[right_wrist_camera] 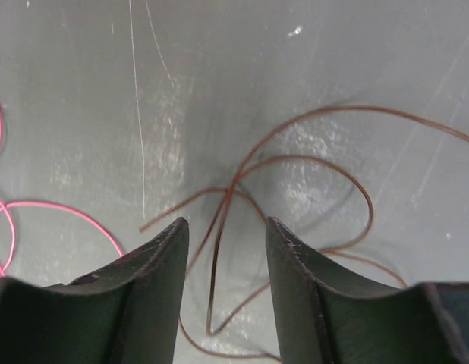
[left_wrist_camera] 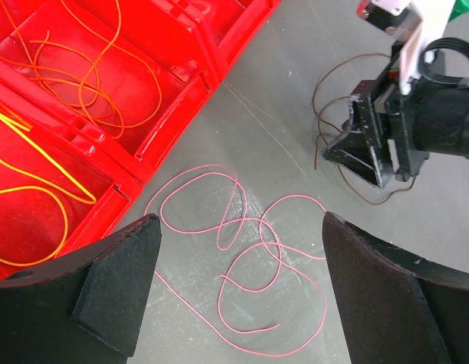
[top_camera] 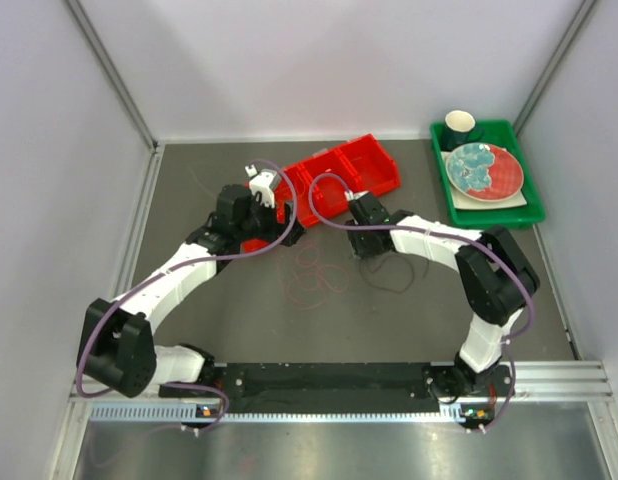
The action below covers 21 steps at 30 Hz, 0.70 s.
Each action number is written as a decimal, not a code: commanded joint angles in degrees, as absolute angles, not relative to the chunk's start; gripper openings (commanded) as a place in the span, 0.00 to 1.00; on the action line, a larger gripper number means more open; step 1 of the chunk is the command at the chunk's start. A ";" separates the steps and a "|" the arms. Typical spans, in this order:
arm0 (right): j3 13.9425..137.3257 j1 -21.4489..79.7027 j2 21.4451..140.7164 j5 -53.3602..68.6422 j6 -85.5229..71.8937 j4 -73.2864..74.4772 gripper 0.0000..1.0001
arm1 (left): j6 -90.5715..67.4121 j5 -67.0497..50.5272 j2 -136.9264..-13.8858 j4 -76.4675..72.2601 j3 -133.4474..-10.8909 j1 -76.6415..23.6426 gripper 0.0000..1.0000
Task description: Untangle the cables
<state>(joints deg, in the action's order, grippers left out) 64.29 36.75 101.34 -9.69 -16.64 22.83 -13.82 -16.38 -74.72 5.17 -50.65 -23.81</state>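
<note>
A pink cable (left_wrist_camera: 260,220) lies in loose overlapping loops on the grey table, seen from above as (top_camera: 314,270). My left gripper (left_wrist_camera: 242,220) hovers over it, open wide, with nothing between its fingers. A dark brown cable (right_wrist_camera: 229,199) lies coiled to the right (top_camera: 394,280). My right gripper (right_wrist_camera: 226,221) is down at the table over it. Its jaws stand part-way apart, and two strands of the brown cable run between them without being pinched. Orange cables (left_wrist_camera: 90,83) and a yellow cable (left_wrist_camera: 37,189) lie in the red bin (left_wrist_camera: 166,144).
The red compartment bin (top_camera: 374,160) sits behind the arms at the middle back. A green tray (top_camera: 529,210) at the back right holds a red-and-teal plate (top_camera: 484,170) and a dark cup (top_camera: 460,127). Walls close in the table on three sides.
</note>
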 commanded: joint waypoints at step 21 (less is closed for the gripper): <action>69.87 37.62 93.97 -14.15 -15.82 24.42 0.00 | -13.18 -14.24 -70.05 6.06 -50.89 -23.55 0.91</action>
<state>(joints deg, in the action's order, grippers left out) 64.97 36.91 102.17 -11.38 -17.50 21.91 -13.61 -15.49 -72.64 6.63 -50.63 -23.75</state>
